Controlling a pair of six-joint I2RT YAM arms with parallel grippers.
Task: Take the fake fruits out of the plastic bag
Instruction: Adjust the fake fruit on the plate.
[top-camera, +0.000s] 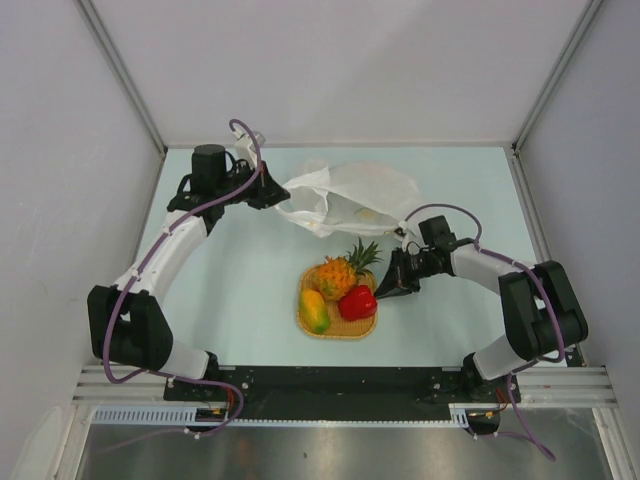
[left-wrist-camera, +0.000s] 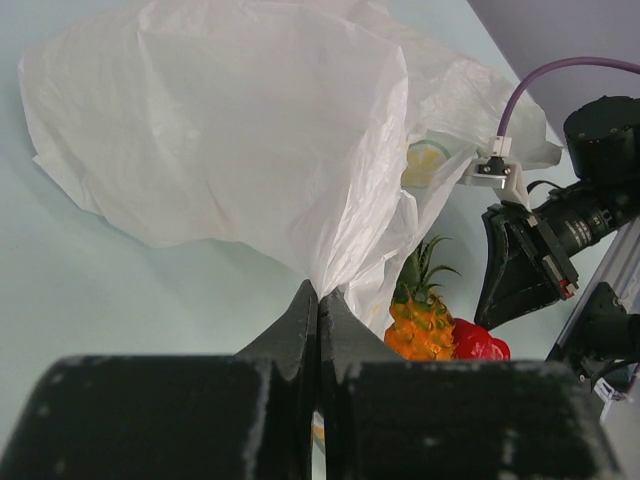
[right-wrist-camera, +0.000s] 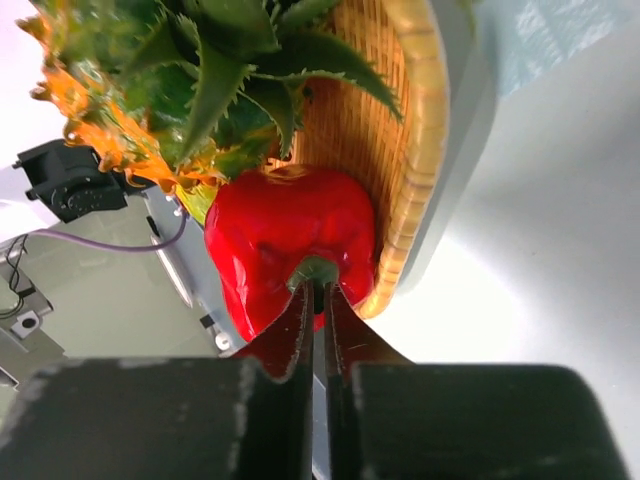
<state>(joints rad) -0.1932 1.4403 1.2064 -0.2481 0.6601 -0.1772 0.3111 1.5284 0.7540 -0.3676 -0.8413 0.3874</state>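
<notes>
Right end effector (right-wrist-camera: 318, 300) is pinched shut on the green stem of the red pepper (right-wrist-camera: 285, 235), apparently settling it on the woven mat (right-wrist-camera: 410, 180) beside pineapple (top-camera: 338, 275) and mango (top-camera: 314, 310); left end effector (left-wrist-camera: 318, 300) clamps a fold of the plastic bag (left-wrist-camera: 220, 120), holding it up above the desk (top-camera: 240, 300).

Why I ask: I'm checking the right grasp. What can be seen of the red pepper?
The pepper is glossy red plastic, lobed, with a small green stem. It sits at the right side of the woven mat, close beside the pineapple, whose leaves reach over it in the right wrist view. The right hand is shut on the stem; nothing else grips it.
</notes>
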